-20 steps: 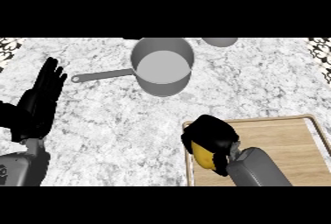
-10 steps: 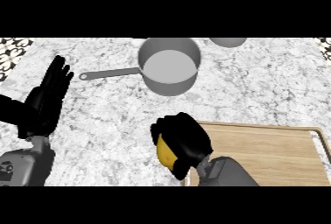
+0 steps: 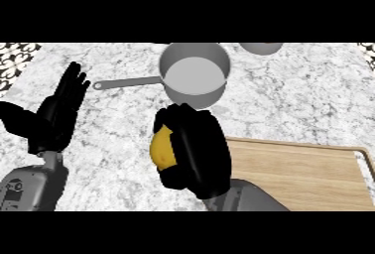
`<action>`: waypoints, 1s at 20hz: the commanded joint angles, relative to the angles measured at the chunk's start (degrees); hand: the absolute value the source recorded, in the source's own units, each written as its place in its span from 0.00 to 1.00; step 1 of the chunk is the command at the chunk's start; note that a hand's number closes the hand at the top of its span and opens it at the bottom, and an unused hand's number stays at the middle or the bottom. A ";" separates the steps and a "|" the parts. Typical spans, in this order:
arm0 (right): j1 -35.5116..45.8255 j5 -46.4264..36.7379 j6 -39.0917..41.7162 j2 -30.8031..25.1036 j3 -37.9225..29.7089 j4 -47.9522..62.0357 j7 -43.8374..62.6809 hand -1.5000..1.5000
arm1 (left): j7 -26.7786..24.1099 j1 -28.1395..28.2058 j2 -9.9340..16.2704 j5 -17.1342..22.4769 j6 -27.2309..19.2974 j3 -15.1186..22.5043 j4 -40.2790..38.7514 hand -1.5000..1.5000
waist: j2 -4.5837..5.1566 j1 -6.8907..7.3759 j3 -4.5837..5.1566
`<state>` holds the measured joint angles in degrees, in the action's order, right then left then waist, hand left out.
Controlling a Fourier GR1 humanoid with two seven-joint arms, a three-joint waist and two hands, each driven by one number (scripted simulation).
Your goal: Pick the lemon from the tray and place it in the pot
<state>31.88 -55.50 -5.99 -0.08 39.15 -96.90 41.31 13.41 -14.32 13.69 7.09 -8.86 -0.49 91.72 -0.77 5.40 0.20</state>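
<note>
My right hand (image 3: 196,149) is curled round the yellow lemon (image 3: 160,148), which peeks out on the hand's left side. The hand hangs over the marble counter just left of the wooden tray (image 3: 300,173) and a short way below the grey pot (image 3: 195,74). The pot stands at the top centre with its long handle (image 3: 126,83) pointing left. Its inside looks bare. My left hand (image 3: 57,115) rests open at the left edge, fingers up.
A second grey round vessel (image 3: 261,47) is cut off by the top edge, right of the pot. Patterned tiles (image 3: 16,59) show at the far left corner. Marble counter (image 3: 307,104) spreads between pot and tray.
My right hand has carried the lemon up and to the left, off the tray and closer to the pot. The left hand has stayed where it was.
</note>
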 commanded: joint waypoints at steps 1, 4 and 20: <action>8.46 -3.04 -6.71 0.08 2.10 0.96 14.08 1.00 | -0.38 -0.28 -0.55 0.00 0.02 0.35 -0.22 0.50 | 0.02 0.41 0.19; 14.27 -3.58 -11.83 0.08 3.95 4.35 23.08 1.00 | -0.34 -1.15 0.30 0.39 0.73 -0.39 -0.74 0.50 | 0.52 0.89 0.15; 35.60 5.77 -28.67 0.06 1.88 33.72 27.49 1.00 | -1.34 -2.89 -0.15 0.15 0.73 -1.18 -3.18 0.50 | 1.68 0.13 0.05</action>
<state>62.43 -49.47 -28.69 -0.52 39.65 -71.32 60.83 13.02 -17.03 12.80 6.51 -8.99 -0.24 90.43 0.84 6.09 0.18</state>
